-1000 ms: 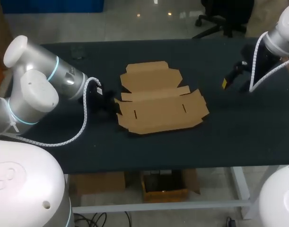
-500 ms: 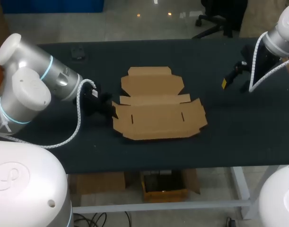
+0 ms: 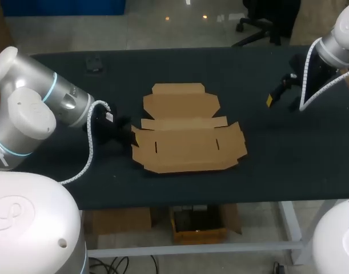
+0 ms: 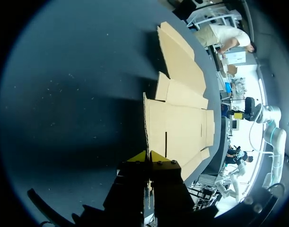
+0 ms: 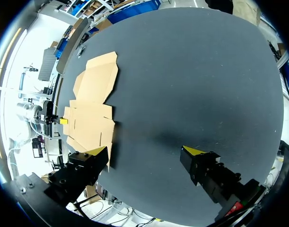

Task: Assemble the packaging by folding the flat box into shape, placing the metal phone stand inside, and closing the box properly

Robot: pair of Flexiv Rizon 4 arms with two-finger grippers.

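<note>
Head view shows the flat box point(image 3: 185, 134) lying unfolded on the bench point(image 3: 288, 160), dragged slightly toward my left side and squared up over the last second as the left gripper point(image 3: 121, 132) drew back with it. Left wrist view has that gripper clenched on the box's edge, cardboard pinched between its yellow tips; the right gripper point(image 5: 144, 152) hangs released, well apart. I judge this as positioning: no flap is folded yet.

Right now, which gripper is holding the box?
The left gripper: its fingers are shut on the box's left edge. The right gripper hangs open, well clear.
</note>
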